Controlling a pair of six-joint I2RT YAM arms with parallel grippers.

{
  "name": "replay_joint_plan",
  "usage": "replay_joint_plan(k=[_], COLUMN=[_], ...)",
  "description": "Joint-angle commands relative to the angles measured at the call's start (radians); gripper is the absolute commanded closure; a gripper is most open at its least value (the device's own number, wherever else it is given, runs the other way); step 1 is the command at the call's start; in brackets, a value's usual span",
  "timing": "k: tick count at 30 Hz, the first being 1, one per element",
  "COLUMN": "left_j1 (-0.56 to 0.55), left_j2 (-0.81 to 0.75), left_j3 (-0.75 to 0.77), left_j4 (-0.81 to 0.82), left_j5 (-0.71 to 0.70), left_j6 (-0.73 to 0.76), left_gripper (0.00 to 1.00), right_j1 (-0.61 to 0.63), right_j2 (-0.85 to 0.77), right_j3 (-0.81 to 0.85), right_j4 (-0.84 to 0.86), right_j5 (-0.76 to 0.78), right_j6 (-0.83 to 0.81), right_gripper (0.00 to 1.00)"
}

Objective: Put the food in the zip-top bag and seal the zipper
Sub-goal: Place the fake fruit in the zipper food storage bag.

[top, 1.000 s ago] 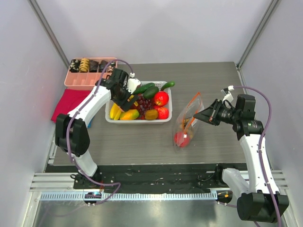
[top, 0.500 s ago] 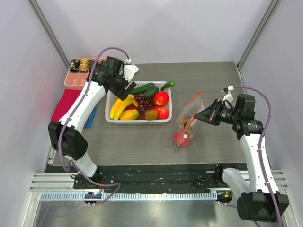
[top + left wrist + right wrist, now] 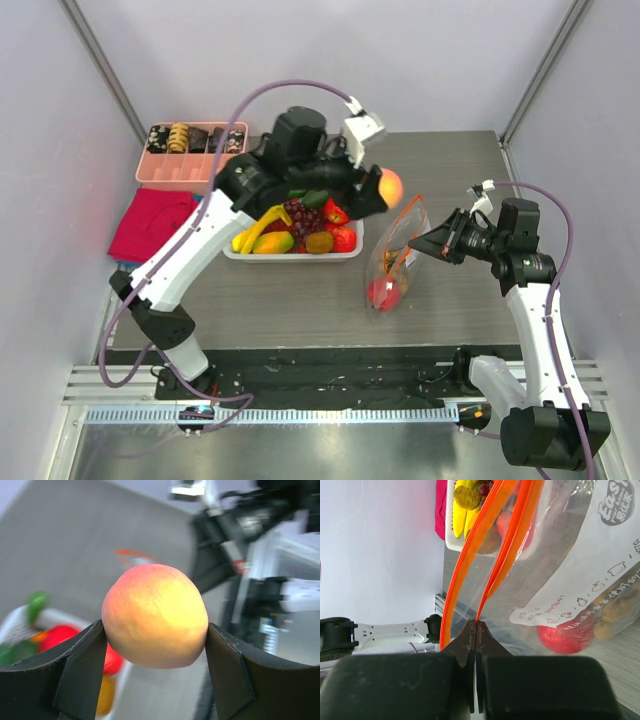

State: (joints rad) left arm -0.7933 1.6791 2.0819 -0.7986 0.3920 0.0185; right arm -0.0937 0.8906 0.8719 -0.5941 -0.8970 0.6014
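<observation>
Peach (image 3: 155,616) is riding in the left gripper (image 3: 156,652), whose black fingers (image 3: 80,670) are clamping it on both flanks at its widest part. We are seeing it hanging in the air past the basket's (image 3: 300,256) right end, near the bag's (image 3: 395,255) raised mouth but not yet inside. The right gripper (image 3: 476,630) is pinching the orange zipper (image 3: 490,545) partway along one side with jaws pressed flat, holding the mouth up and parted. We are judging the peach a light, hard, glossy toy, apt to squirt from a loose hold, so a grip across the middle is suiting it. The bag is looking thin and floppy, best taken by its stiffer strip. A red fruit (image 3: 383,292) is lying in the bag's bottom. On the film we are reading "CONTENT" and a round logo starting "Eas".
</observation>
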Motion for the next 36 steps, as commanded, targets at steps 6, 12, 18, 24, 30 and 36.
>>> replay_joint_plan(k=[6, 12, 18, 24, 30, 36], left_j1=[-0.107, -0.109, -0.109, -0.129, -0.069, 0.198], left_j2=[0.137, 0.160, 0.114, 0.122, -0.067, -0.183], left_j3=[-0.057, -0.160, -0.218, -0.117, -0.241, -0.307], left_j4=[0.230, 0.132, 0.052, -0.158, -0.055, -0.027], left_j5=[0.191, 0.088, -0.053, -0.073, -0.010, 0.011], left_j6=[-0.339, -0.306, -0.195, -0.010, 0.037, 0.020], left_gripper=[0.56, 0.57, 0.54, 0.17, 0.00, 0.00], right_j1=[0.006, 0.006, 0.006, 0.006, 0.006, 0.006], right_j2=[-0.016, -0.030, -0.045, -0.039, -0.038, -0.033], right_j3=[0.056, 0.073, 0.055, 0.061, 0.058, 0.055], right_j4=[0.044, -0.007, -0.027, -0.030, -0.033, -0.033], right_j5=[-0.029, -0.028, -0.023, -0.020, -0.019, -0.020], right_j6=[0.034, -0.015, -0.040, -0.051, -0.060, -0.066], right_gripper=[0.99, 0.99, 0.99, 0.99, 0.99, 0.99])
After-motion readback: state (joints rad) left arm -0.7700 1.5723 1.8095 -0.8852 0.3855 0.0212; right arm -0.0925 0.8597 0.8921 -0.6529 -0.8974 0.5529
